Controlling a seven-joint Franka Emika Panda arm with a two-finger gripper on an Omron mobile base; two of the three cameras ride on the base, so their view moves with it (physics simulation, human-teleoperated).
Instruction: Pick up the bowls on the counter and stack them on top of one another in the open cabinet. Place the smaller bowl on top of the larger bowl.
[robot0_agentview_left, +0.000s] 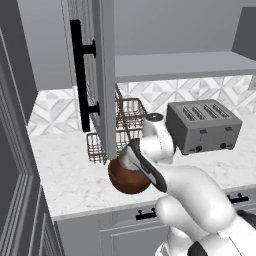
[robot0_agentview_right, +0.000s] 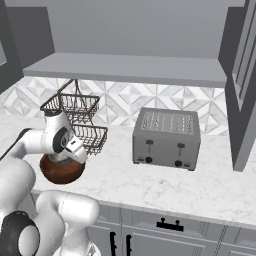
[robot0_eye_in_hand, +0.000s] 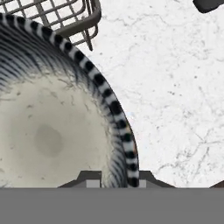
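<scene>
Smaller bowl (robot0_eye_in_hand: 48, 135) sits nested in larger bowl (robot0_agentview_right: 61, 170) on counter (robot0_agentview_right: 165, 187), beside wire basket (robot0_agentview_right: 80, 122). Gripper (robot0_eye_in_hand: 117, 177) straddles speckled rim, one fingertip each side; clamped or not, cannot tell. Step: grasping bowl. Next: firm pinch, lift to cabinet shelf (robot0_agentview_right: 135, 67).

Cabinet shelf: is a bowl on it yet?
No. The cabinet shelf is bare in the right base view, and the larger bowl sits on the counter.

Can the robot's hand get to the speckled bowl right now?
Probably yes: the gripper sits right at the smaller bowl, its fingertips either side of the striped rim, and nothing seems to block it.
</scene>
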